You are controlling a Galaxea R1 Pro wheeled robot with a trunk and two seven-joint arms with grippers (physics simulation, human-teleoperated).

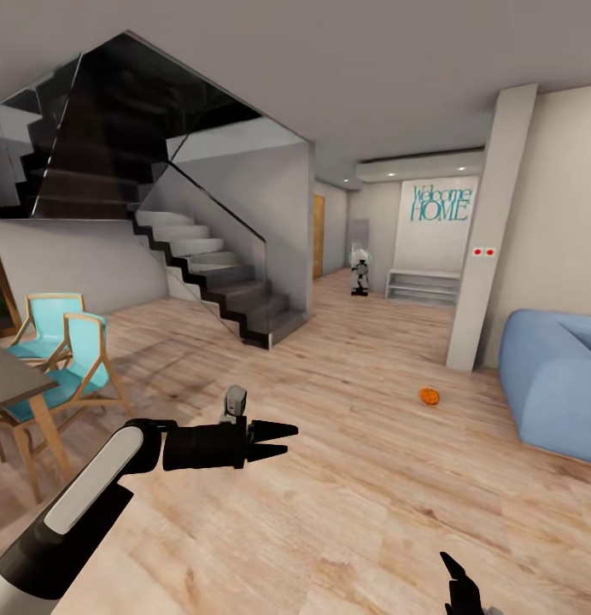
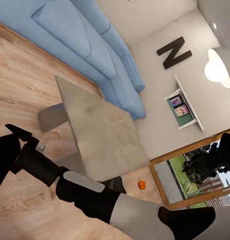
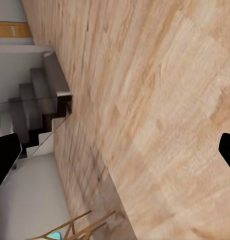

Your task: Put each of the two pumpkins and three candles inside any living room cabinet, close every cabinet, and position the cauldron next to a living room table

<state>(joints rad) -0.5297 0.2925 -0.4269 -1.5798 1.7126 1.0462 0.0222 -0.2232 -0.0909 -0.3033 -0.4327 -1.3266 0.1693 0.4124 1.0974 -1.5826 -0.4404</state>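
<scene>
- Ahead, in the head view, a wide room with a pale wooden floor [image 1: 355, 478] stretches toward a far wall bearing the words "Welcome HOME" [image 1: 441, 203].
- One small orange pumpkin [image 1: 429, 395] lies on the bare boards, well ahead of the robot and to its right, in front of a pale square pillar [image 1: 492, 231] and left of a blue sofa [image 1: 556, 384], touching neither.
- The left gripper [image 1: 283, 440] is held out over the floor at mid-height of that view, its two black fingers parted with a clear gap between the tips and nothing in them.
- The right gripper [image 1: 460, 585] shows at the lower edge of the head view as black pointed tips; whether it is spread or closed cannot be told there. In the right wrist view two dark finger edges [image 3: 6, 162] sit at opposite sides with floorboards between them, so it appears spread and empty.
- A dark staircase [image 1: 219, 273] with a glass balustrade rises at the left, and two turquoise chairs [image 1: 61, 359] with wooden frames stand beside a dark dining table [image 1: 9, 384].
- The left wrist view looks across the robot's own arm to the low table [image 2: 102, 130] with a pale top, which stands just beside the blue sofa [image 2: 90, 45].
- A second pumpkin [image 2: 142, 185] rests on the floor beyond that table's far corner, near a window frame.
</scene>
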